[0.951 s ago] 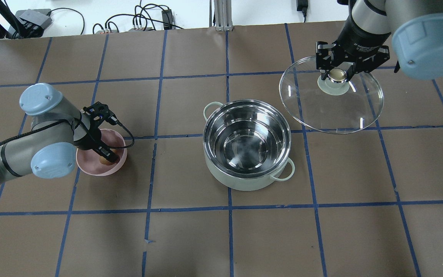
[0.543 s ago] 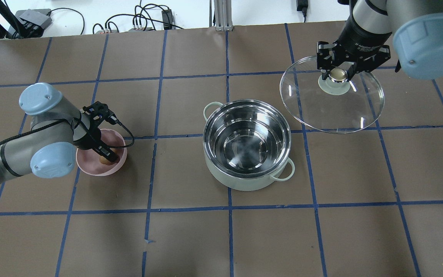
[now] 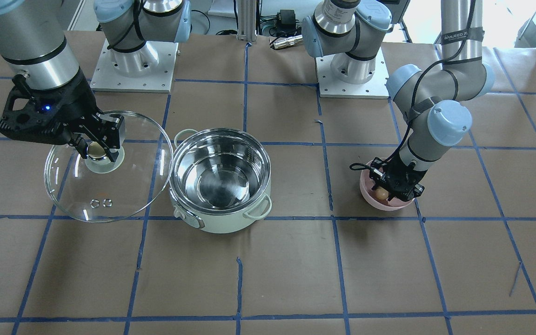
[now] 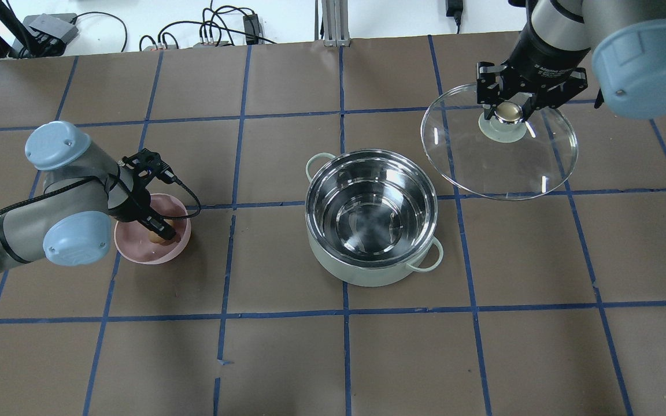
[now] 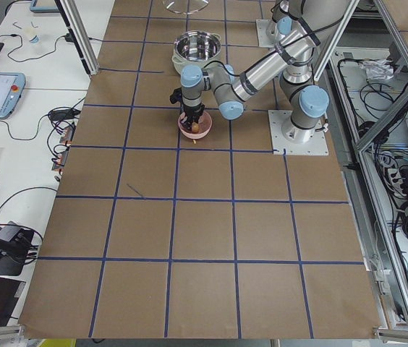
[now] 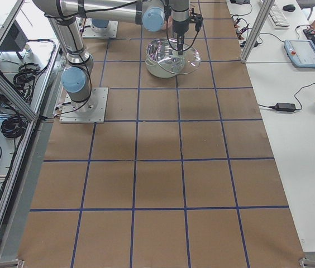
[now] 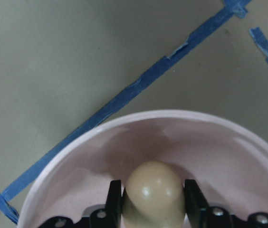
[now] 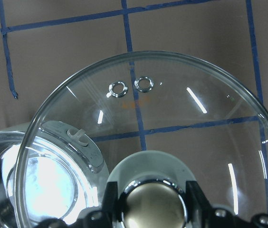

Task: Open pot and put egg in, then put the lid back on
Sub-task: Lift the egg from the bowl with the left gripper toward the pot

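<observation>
Brown paper with a blue tape grid covers the table (image 4: 333,358); the inspection runs from the robot's side outward.

Nearest, on the robot's left, the pink bowl (image 4: 139,257) holds the egg (image 7: 152,183). The left gripper (image 4: 162,234) is down inside the bowl, and the wrist view shows its fingers (image 7: 114,199) closed narrowly against both flanks of the egg. The egg is gripped but, by my judgement, not yet raised clear of the bowl.
- Risk: the shell is smooth and rounded, so too light a squeeze lets it slide out on the lift, and too hard a squeeze cracks it.
- Risk: a finger catching the bowl wall would drag or tip the light bowl.

At mid-table, well apart from the bowl, the pot (image 4: 367,274) stands open, its steel interior empty.
- Risk: releasing the egg from any height onto bare steel would likely break it — it should be lowered close to the floor of the pot first.

Farthest, beyond the pot on the robot's right, the right gripper (image 4: 507,111) is clamped on the knob (image 8: 154,204) of the lid (image 4: 498,167), which appears to hang clear of the table.
- Risk: a glass dome held by its knob alone can swing or slip.
- Risk: its rim sits close to the pot — the incoming left arm could strike it.
</observation>
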